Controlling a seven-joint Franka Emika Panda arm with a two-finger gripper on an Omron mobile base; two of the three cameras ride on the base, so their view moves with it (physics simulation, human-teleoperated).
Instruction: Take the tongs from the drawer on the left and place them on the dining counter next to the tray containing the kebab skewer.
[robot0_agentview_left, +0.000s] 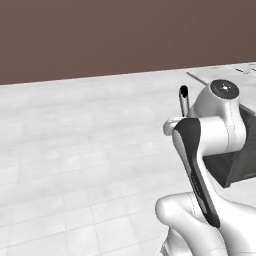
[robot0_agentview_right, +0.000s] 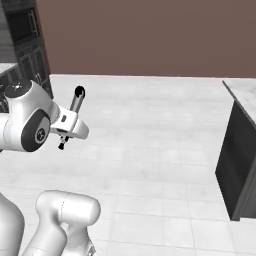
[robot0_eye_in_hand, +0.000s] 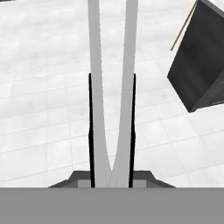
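Note:
My gripper (robot0_eye_in_hand: 111, 78) is shut on the silver tongs (robot0_eye_in_hand: 99, 65). Their two arms run up and away between my thin dark fingers (robot0_eye_in_hand: 91, 131). In the right base view the tongs (robot0_agentview_right: 76, 102) stick up from the white hand, black tip on top, above the tiled floor. They rise the same way beside the arm in the left base view (robot0_agentview_left: 183, 100). The end of the dining counter (robot0_agentview_right: 239, 92), marble top on dark sides, stands off to the right, well apart from the gripper. The drawer and the tray are out of view.
Pale tiled floor (robot0_agentview_right: 150, 135) spreads wide under and ahead of the arm, up to a brown wall (robot0_agentview_right: 150, 35). Tall dark cabinets (robot0_agentview_right: 30, 45) stand at the far left. The counter's dark side (robot0_eye_in_hand: 199, 65) shows at the upper right of the hand view.

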